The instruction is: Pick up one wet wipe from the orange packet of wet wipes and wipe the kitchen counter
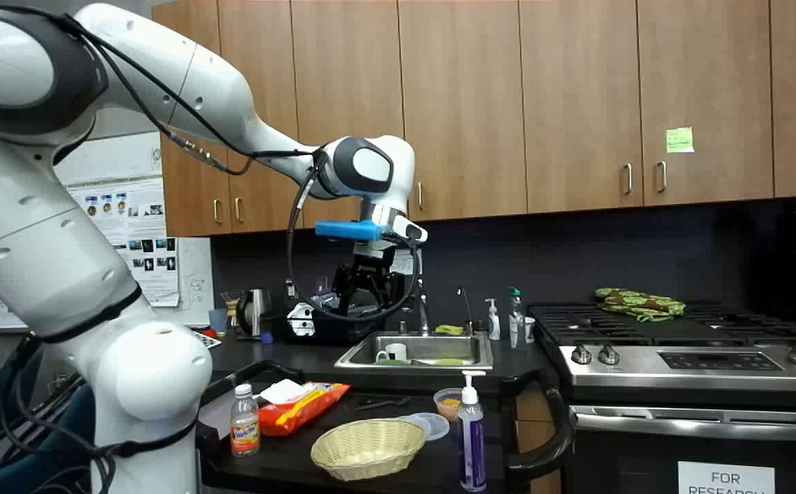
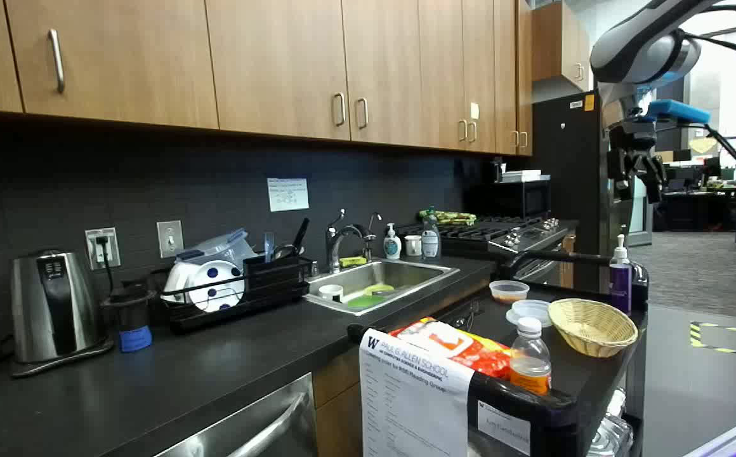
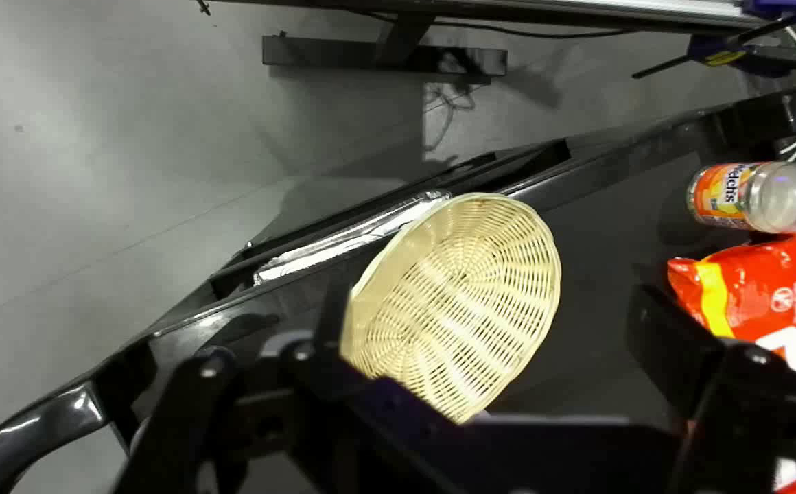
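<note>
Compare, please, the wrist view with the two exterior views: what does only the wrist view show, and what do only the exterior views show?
Only the wrist view: a dark bar near the floor.
Only the exterior views, both of them: the kitchen counter with its steel sink, the stove and the wooden cabinets.
Shared: the orange packet of wet wipes, the Welch's bottle and the wicker basket on the black cart, plus the open gripper.

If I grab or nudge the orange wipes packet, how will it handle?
The orange packet looks likely to crumple and sag: its film is creased. The glossy surface may prove slippery. Low and broad, it would probably slide rather than tip or roll.
</note>
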Controlling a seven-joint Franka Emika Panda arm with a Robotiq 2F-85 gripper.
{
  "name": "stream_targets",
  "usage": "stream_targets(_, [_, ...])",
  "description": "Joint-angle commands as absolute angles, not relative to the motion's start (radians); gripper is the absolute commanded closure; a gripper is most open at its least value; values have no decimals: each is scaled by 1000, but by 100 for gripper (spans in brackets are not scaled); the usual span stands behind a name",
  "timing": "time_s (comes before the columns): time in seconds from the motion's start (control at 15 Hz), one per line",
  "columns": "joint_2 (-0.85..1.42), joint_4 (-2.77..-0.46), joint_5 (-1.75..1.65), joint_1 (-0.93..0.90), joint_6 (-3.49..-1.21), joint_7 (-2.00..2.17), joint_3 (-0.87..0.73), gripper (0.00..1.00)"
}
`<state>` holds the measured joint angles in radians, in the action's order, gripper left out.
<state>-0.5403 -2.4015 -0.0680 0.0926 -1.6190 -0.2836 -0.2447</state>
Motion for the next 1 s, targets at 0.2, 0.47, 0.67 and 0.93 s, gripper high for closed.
stream_targets(0.2, [-538, -2400, -64, 105, -1618, -289, -235, 0])
stream_targets(0.47, [-542, -2417, -31, 80, -1647, -300, -216, 0])
stream_targets(0.67, [-537, -2430, 17, 50, -1669, -305, -192, 0])
stream_targets(0.93, [-521, -2460, 75, 4, -1726, -308, -149, 0])
